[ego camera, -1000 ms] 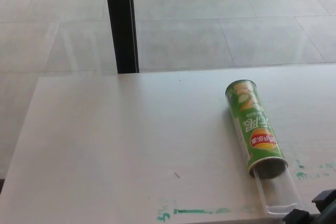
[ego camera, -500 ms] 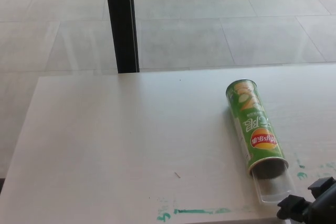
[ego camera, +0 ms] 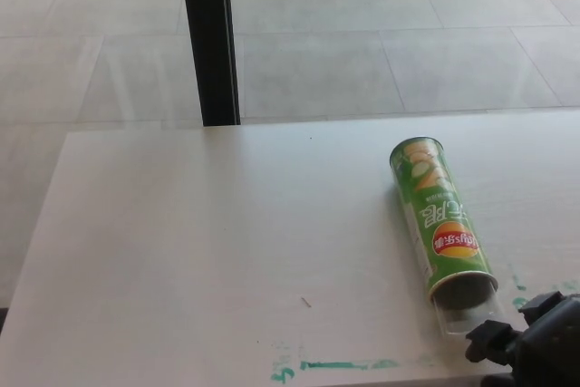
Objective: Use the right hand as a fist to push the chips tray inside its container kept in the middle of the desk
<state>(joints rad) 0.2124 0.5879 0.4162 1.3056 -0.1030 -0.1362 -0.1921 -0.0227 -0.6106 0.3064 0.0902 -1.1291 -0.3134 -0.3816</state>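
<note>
Tray (ego camera: 471,317) | against right hand (ego camera: 535,342) | (sticking out of can (ego camera: 439,221))

green chips container (ego camera: 441,221) lying flat, clear tray (ego camera: 467,316) protruding

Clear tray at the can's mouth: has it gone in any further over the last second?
Yes. The clear tray has slid into the green can, which has stayed put; less sticks out, with the right hand behind it.

The green chips container (ego camera: 439,221) bears a Lay's logo beside unreadable white characters.
</note>
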